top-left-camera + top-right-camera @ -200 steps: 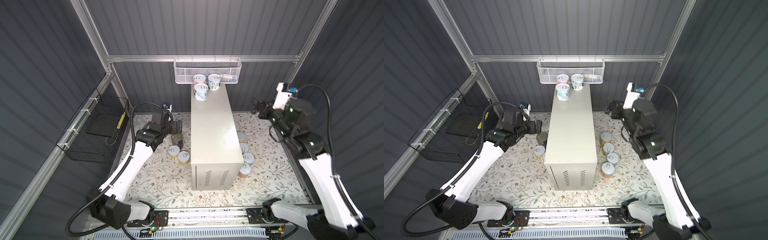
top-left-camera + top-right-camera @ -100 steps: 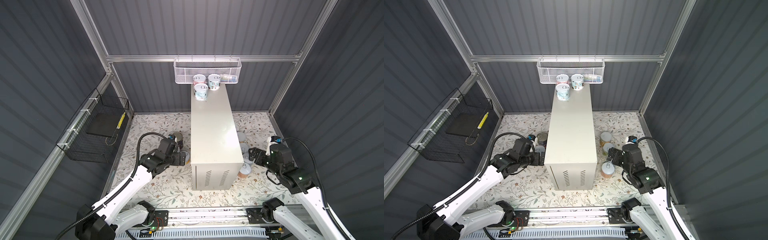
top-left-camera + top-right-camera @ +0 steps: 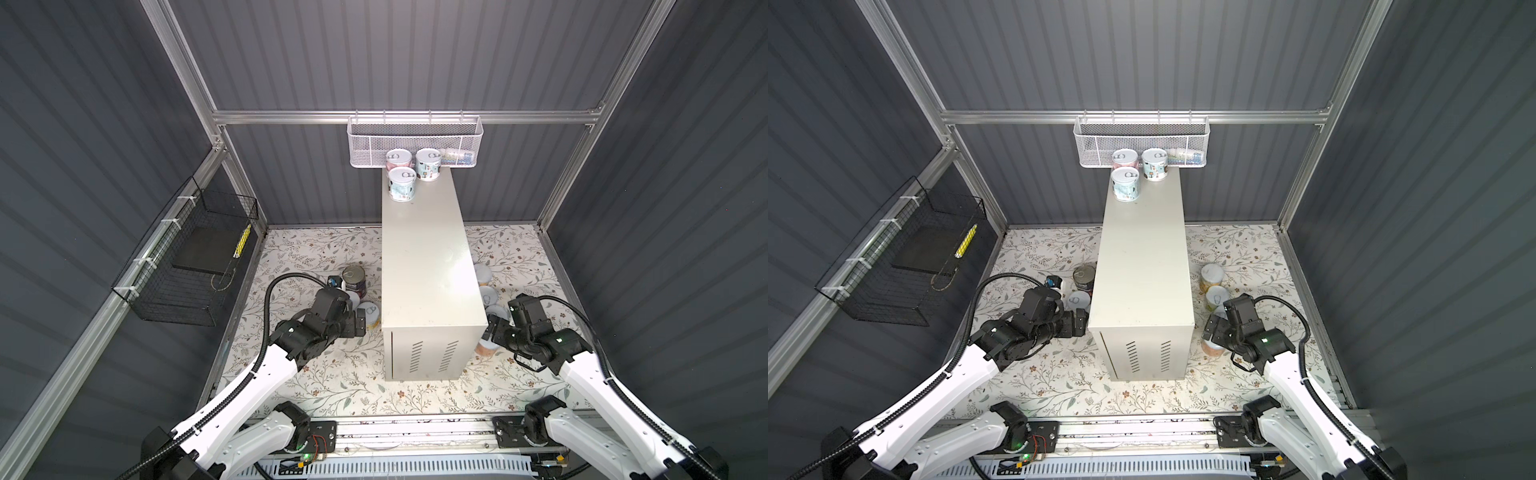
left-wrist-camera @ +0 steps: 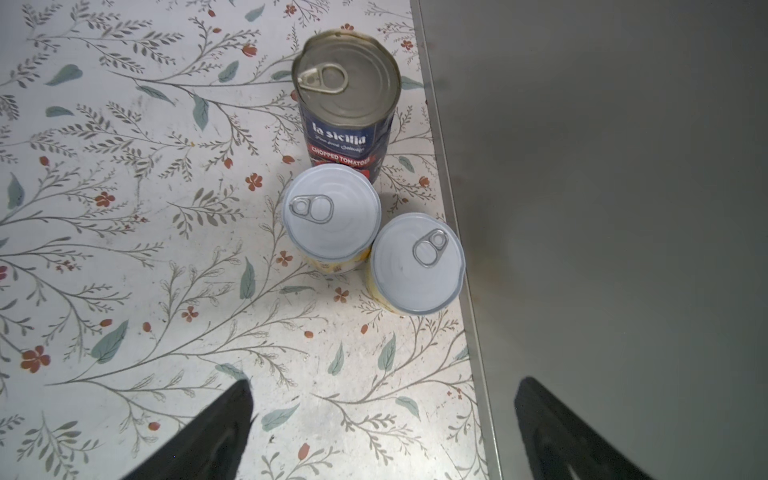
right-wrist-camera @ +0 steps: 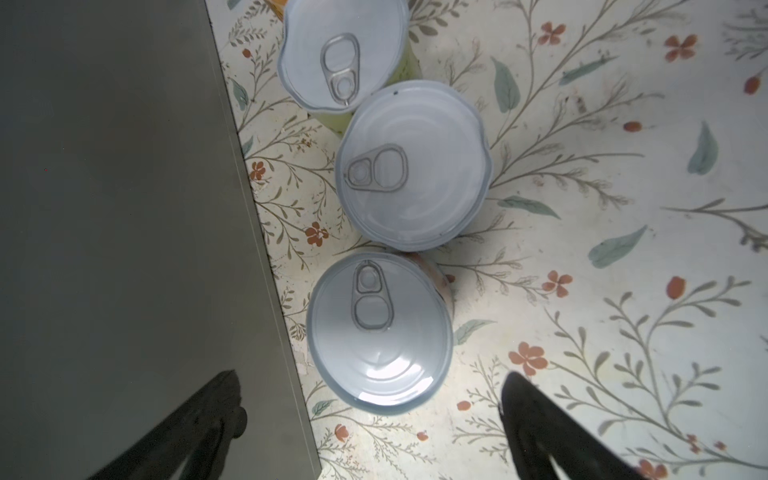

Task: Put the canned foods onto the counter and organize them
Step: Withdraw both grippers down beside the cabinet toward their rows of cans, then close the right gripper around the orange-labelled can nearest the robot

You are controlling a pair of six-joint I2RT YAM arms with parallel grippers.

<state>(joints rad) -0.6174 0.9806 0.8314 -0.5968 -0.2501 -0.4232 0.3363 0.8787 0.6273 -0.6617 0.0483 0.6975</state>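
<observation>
L end effector [image 4: 386, 384]: jaws wide, nothing held, low over floral mat [image 4: 124, 249], hard by side wall of cream cabinet [image 4: 602, 208]. Just ahead: near yellow tin [image 4: 417, 264] by the wall, far yellow tin [image 4: 331, 216] just beside it, then dark-blue tomato can [image 4: 347, 95]. All upright on mat.

R end effector [image 5: 372, 374]: jaws wide, nothing held, above first tin [image 5: 380, 332] on opp. side of cabinet; contact cannot be told. Second tin [image 5: 413, 166] and third tin [image 5: 343, 50] run on along the wall, upright on mat.

Surface [image 3: 428, 266] (cabinet top): front tin [image 3: 402, 185], pink tin [image 3: 399, 160], blue-pattern tin [image 3: 429, 164] grouped upright at far end.

Behind: white mesh basket [image 3: 415, 141] on rail. Black wire basket [image 3: 187, 266] on L wall
</observation>
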